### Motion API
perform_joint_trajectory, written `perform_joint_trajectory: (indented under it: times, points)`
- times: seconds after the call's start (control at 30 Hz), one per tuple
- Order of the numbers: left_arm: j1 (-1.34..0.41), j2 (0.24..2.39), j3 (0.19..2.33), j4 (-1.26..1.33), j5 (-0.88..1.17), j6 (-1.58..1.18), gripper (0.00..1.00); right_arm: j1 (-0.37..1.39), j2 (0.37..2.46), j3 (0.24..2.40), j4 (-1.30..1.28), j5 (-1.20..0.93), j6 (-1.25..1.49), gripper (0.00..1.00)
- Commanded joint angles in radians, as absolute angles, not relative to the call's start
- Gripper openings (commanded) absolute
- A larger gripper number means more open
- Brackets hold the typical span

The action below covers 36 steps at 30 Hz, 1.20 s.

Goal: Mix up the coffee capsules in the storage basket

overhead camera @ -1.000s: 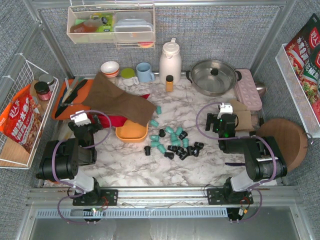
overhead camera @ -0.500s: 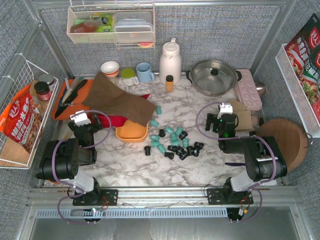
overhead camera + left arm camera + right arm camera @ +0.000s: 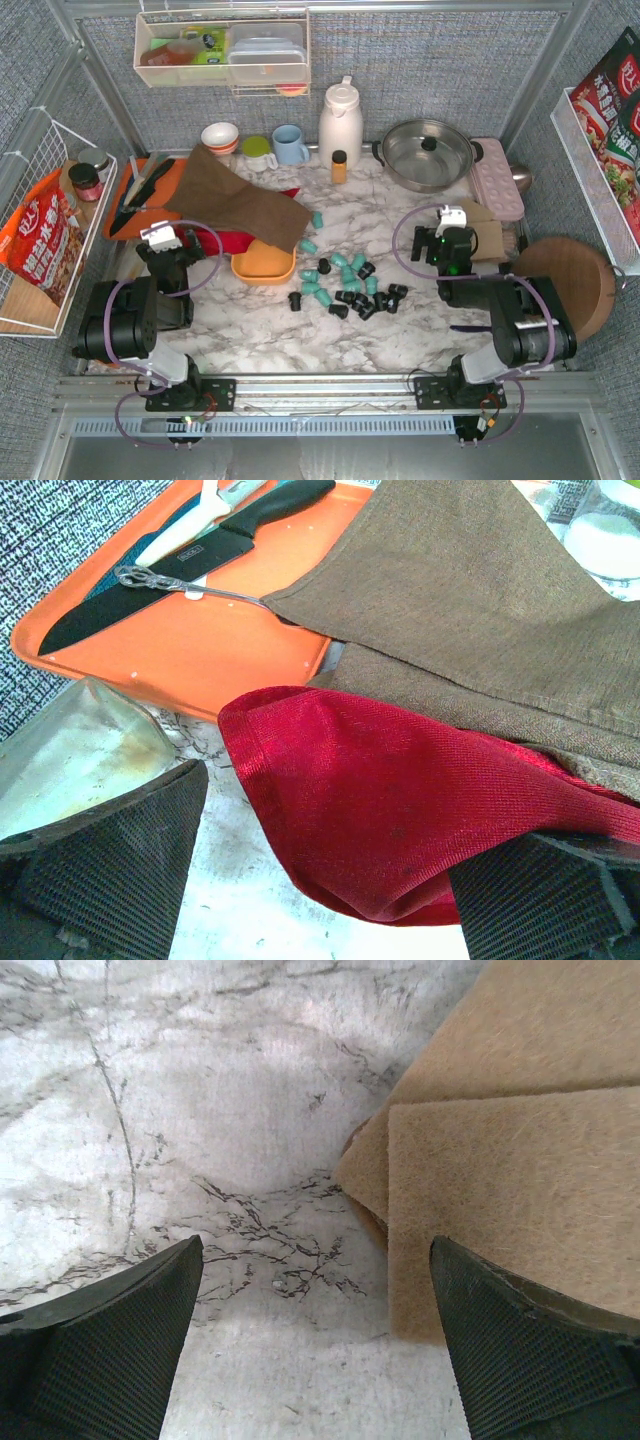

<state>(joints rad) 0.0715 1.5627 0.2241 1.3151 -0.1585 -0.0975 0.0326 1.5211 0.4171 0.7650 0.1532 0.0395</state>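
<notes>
bright, even light from above; soft short shadows on the marble (image 3: 260,320); slight glare on the pot (image 3: 428,152); wrist views sharp, bottom corners blurred

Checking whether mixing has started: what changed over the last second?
The right arm's elbow shifted slightly toward the near edge; nothing was gripped or released. The right gripper and left gripper, both open, the coffee capsules loose on the table and the storage basket stayed put.
</notes>
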Motion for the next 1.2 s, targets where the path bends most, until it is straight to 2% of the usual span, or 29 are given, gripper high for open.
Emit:
perform_joint_trajectory:
  times: [0.0,0.13,0.3,0.37,0.6,0.87,1.17]
  points:
    - [0.071,1.565,0.229,1.345,-0.157,-0.095,0.99,0.050,1.442,0.440,0.682,0.166,0.024,0.99]
    - [0.071,1.565,0.229,1.345,-0.158,-0.094,0.99,0.077,1.330,0.577,0.324,0.273,0.087,0.99]
    - [0.074,1.564,0.229,1.345,-0.151,-0.095,0.99,0.105,1.299,0.790,-0.103,0.360,0.132,0.99]
    - [0.074,1.565,0.230,1.345,-0.151,-0.095,0.99,0.123,1.283,0.828,-0.181,0.369,0.122,0.99]
    - [0.074,1.565,0.231,1.344,-0.149,-0.096,0.99,0.202,1.146,0.809,-0.232,0.389,0.161,0.99]
    - [0.074,1.526,0.228,1.325,-0.147,-0.090,0.99,0.299,1.065,0.721,-0.037,0.450,0.150,0.99]
    - [0.071,1.157,0.436,0.780,-0.182,-0.192,0.99,0.381,1.045,0.667,0.078,0.485,0.094,0.99]
